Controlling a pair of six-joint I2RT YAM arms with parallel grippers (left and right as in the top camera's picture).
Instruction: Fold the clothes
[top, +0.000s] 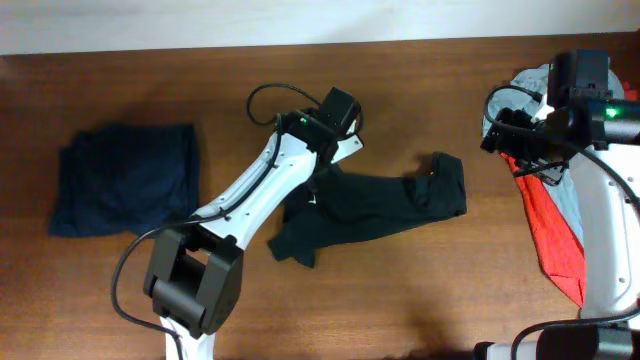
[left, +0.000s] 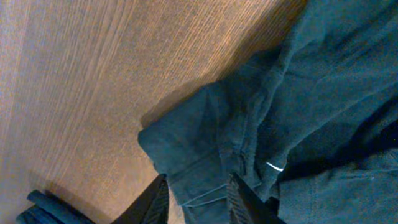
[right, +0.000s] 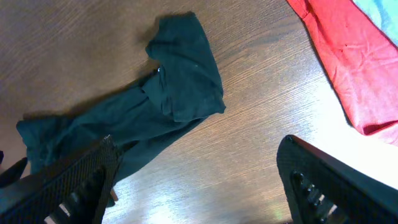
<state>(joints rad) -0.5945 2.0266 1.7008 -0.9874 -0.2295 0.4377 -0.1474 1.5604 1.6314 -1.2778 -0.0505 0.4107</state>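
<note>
The black T-shirt (top: 380, 205) lies crumpled in a long bunch at the table's middle. It also shows in the left wrist view (left: 311, 93) and the right wrist view (right: 180, 81). A small white mark (left: 275, 166) shows among its folds. My left gripper (top: 318, 170) is above the shirt's upper left edge. Its fingers (left: 199, 202) are partly open, with a hemmed fold lying below them and a gap of table beside the left finger. My right gripper (top: 510, 150) is wide open and empty (right: 199, 186), above bare table to the right of the shirt.
A dark navy garment (top: 125, 180) lies folded at the far left; its corner shows in the left wrist view (left: 43, 208). A red shirt (top: 550, 225) and a light grey shirt (top: 572, 195) lie heaped at the right edge under the right arm; the red one (right: 348, 56) is beside the right gripper.
</note>
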